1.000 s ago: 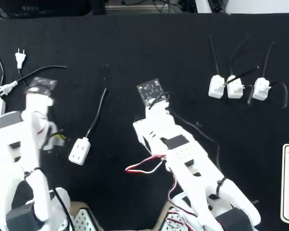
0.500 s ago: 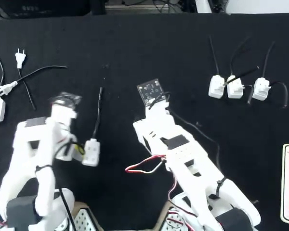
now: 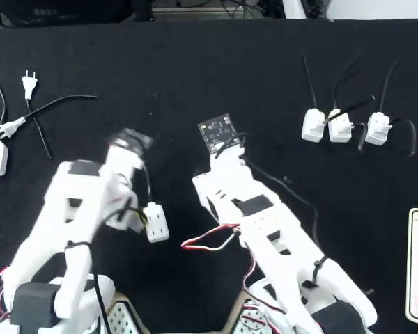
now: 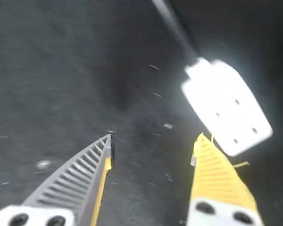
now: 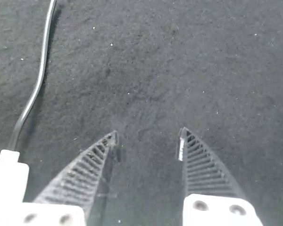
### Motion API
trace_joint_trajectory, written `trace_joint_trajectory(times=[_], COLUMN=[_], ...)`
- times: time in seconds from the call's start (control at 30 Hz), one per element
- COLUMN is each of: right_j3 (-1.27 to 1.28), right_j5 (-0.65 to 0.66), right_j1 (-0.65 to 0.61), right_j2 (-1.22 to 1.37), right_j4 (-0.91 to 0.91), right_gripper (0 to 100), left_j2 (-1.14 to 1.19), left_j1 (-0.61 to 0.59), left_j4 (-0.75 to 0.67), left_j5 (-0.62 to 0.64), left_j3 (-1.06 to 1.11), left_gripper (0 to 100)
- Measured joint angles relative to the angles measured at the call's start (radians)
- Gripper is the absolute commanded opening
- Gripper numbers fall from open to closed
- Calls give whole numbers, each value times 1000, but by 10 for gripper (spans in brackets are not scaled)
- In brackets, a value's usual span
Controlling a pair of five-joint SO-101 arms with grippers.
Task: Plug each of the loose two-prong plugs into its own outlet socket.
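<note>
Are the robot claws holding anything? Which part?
Nothing. The left gripper and right gripper are open; the white socket lies outside the left one's jaws.

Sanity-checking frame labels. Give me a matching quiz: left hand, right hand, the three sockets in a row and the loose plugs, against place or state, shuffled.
Things:
1. left hand
2. right hand
3. row of three sockets
4. loose plugs

Place or state:
a. left side of the table
b. open, a white socket just beside it
c. right side of the table
d. open over bare table, a cord off to one side

Pairs: 1-b, 2-d, 3-c, 4-a.
</note>
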Motion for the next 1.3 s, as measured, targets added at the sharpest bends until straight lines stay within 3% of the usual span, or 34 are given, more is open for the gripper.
trace_joint_trajectory(times=[0.2,0.47,0.67,0.83,1.07,1.3], right_j3=[0,0,0,0,0,0], right_j5=[0,0,0,0,0,0], right_j1=[0,0,0,0,0,0], right_j2=[0,0,0,0,0,0], right_j4=[0,0,0,0,0,0], right_gripper=[188,188,188,188,188,188], left_j2=[5,5,92,242,292,304], left_j1=[-68,132,64,-2,-95,6], left_j4=[-43,-365,-562,-529,-293,-238], left_j5=[66,149,149,153,198,282], left_j3=[-123,12,97,44,-127,-221], left_gripper=[271,271,271,270,270,274])
